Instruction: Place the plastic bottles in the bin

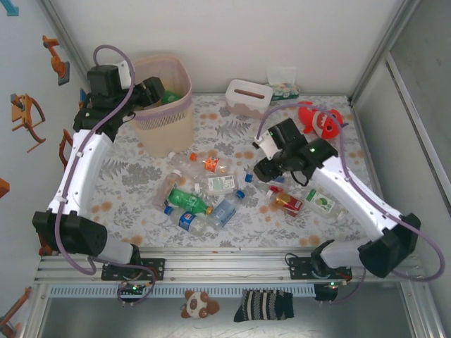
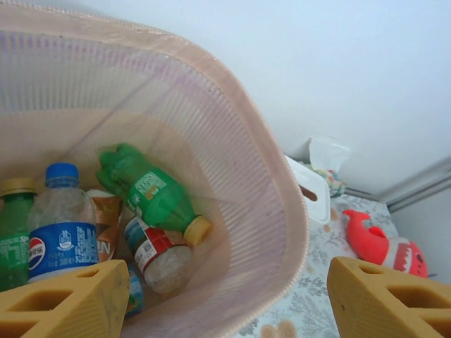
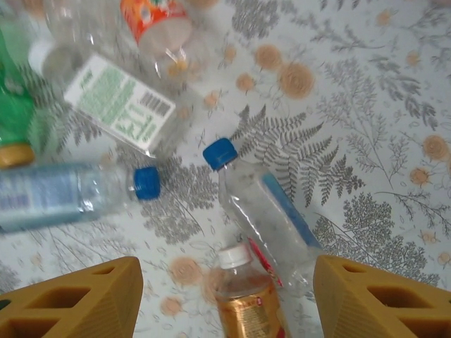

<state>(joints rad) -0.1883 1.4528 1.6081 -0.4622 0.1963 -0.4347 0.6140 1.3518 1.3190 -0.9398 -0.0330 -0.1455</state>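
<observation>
Viewing from above, the left hand [image 1: 151,91] hangs over the bin [image 1: 180,113] at the far left, placed as for a drop; its wrist masks the fingertips. Loose plastic bottles [image 1: 197,201] lie scattered on the bench [image 1: 120,183]. The right hand [image 1: 266,169] hovers at their right edge, probably lining up a pick.

Left wrist view: the fingers [image 2: 63,303] are spread with nothing between them, so the hand is released. A green bottle [image 2: 151,193] and a blue-capped bottle [image 2: 63,232] lie inside the bin, and others beneath are partly buried.

Right wrist view: the right hand's fingers are spread and empty above a clear bottle [image 3: 264,218] and a brown-labelled bottle [image 3: 246,306]. The frame's lower edge cuts off the brown-labelled bottle.
</observation>
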